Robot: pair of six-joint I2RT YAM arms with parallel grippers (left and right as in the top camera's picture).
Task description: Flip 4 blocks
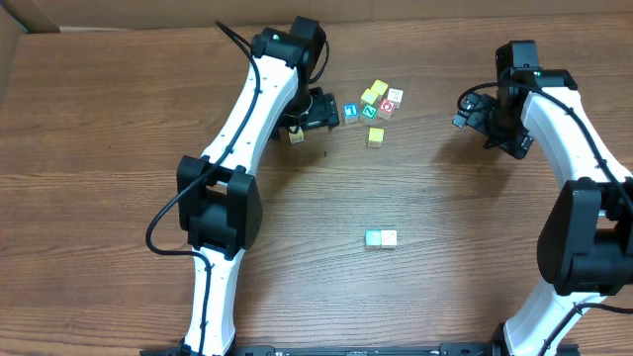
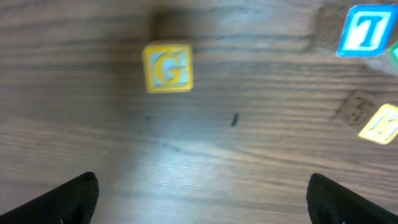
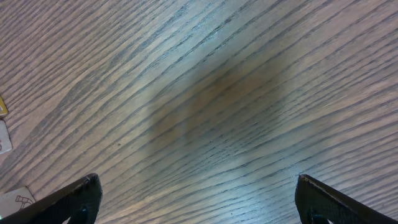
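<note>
A yellow block (image 1: 296, 135) lies on the table just under my left gripper (image 1: 303, 121). In the left wrist view it is a yellow cube with a letter G (image 2: 168, 67), lying free ahead of my open left gripper (image 2: 202, 199), whose fingertips (image 2: 81, 194) stand wide apart over bare wood. A second yellow block (image 1: 376, 136) sits right of it. A teal-faced block (image 1: 374, 238) and a cream block (image 1: 389, 238) lie side by side nearer the front. My right gripper (image 1: 477, 113) hovers open (image 3: 198, 196) over bare wood, holding nothing.
A cluster of cubes sits at the back: a blue-faced cube (image 1: 351, 114) (image 2: 364, 30), a green one (image 1: 369, 112), a red one (image 1: 388, 109), a white one (image 1: 395, 96) and two yellow ones (image 1: 378, 88). Pale cubes (image 3: 15, 199) show at the right wrist view's left edge.
</note>
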